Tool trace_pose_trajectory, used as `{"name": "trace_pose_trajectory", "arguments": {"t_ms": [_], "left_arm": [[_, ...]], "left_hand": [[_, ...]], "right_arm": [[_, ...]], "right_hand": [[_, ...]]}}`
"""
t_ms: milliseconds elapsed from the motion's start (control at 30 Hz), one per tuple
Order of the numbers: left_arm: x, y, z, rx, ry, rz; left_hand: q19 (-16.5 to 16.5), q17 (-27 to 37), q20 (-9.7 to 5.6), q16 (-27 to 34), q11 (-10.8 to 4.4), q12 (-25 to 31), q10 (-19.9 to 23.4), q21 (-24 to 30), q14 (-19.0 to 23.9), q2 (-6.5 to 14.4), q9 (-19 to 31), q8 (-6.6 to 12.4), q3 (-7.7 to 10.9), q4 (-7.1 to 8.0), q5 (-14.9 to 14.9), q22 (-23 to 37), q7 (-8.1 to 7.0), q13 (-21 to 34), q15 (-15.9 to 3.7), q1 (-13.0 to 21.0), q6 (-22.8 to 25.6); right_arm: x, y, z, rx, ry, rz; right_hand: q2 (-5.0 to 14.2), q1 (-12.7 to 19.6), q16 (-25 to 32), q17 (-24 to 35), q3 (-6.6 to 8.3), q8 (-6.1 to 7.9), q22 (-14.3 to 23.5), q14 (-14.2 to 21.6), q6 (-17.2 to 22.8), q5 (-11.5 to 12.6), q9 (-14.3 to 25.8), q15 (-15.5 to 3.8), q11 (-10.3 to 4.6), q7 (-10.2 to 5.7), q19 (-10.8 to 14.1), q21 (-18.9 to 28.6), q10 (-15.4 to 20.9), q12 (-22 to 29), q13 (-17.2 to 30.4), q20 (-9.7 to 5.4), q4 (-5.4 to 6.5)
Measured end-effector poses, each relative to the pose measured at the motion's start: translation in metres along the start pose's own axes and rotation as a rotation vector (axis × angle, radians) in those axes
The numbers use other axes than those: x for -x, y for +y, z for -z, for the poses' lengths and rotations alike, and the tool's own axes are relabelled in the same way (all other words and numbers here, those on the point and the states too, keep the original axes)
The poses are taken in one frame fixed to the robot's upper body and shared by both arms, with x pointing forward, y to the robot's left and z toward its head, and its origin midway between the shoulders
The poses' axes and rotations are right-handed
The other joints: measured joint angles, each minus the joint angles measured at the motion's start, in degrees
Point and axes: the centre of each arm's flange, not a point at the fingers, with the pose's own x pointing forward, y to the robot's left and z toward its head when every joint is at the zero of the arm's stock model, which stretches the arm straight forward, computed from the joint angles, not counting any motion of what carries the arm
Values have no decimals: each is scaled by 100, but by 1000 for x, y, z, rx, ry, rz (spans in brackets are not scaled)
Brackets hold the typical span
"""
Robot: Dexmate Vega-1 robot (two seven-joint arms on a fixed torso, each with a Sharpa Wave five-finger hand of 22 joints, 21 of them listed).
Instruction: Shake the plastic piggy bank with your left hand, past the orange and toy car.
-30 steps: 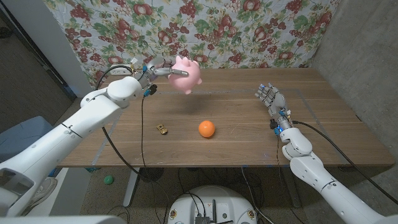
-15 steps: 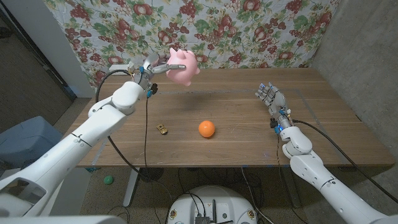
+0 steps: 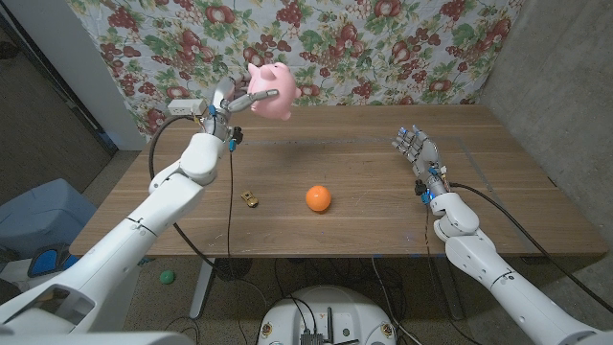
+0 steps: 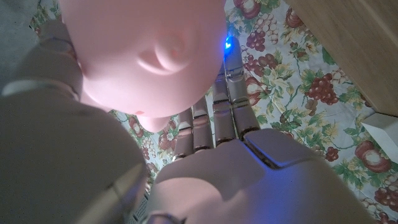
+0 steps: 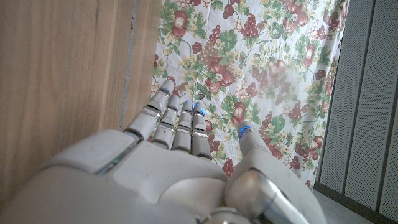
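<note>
Above the far left part of the bench point(image 3: 383, 182), the pink plastic piggy bank point(image 3: 269, 90) hangs in the air against the flowered cloth point(image 3: 383, 48), well clear of the wood and tilted. The left hand point(image 3: 230, 103) holds it from the left side, with fingers point(image 3: 265, 96) wrapped around its body; in the left wrist view the pig's pale pink underside point(image 4: 149, 56) sits against the curled fingers point(image 4: 217, 118), and a small blue light glows at one fingertip. How tightly they press cannot be judged, but the pig is plainly carried by this hand alone. The left arm reaches up from the lower left corner with a black cable trailing from its wrist. Nearer the robot, the orange point(image 3: 319, 198) rests on the bench about mid-width, and the small toy car point(image 3: 250, 199) lies to its left, apart from it; both sit well short of the raised pig. On the right side of the bench, the right hand point(image 3: 417, 149) stands with its fingers pointing away from the robot, held close together and nearly straight, gripping nothing. The right wrist view shows those fingers point(image 5: 177, 121) extended side by side beside the wood, with the thumb set a little apart and blue lights at the tips, the flowered cloth beyond them.
</note>
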Motion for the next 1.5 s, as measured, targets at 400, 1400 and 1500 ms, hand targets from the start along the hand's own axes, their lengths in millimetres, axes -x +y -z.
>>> {"name": "trace_pose_trajectory", "arguments": {"t_ms": [400, 1400, 1500], "left_arm": [[-2, -1, 1, -13, 30, 39], [-27, -9, -17, -184, 204, 343], [-23, -14, -7, -195, 281, 414]], "left_hand": [[-20, 14, -20, -18, 0, -10, 0, 66, 19, 0, 0, 0, 0, 0, 0, 1, 0, 87, -20, 0, 0], [-20, 15, -20, -66, 11, -20, 11, 99, 38, 0, 0, 0, 0, 0, 0, -8, 0, 159, -39, 0, 0], [-20, 43, -20, -76, 10, -20, 11, 99, 39, 0, 0, 0, 0, 0, 0, -14, 0, 160, -39, 0, 0]], "right_arm": [[-1, 0, 0, 0, 0, 1], [4, -2, -1, 2, -5, 6], [5, -1, -2, 1, -7, 4]], "right_hand": [[0, 0, 0, 0, 0, 0, 0, 0, 0, 0, 0, 0, 0, 0, 0, 0, 0, 0, 0, 0, 0], [0, 0, -22, 0, 0, 0, 0, 0, 0, 0, 0, 0, 0, 0, 0, -33, 0, 0, 0, 0, 0], [0, 0, -22, 0, 0, 0, 0, 0, 0, 0, 0, 0, 0, 0, 0, -33, 0, 0, 0, 0, 0]]}}
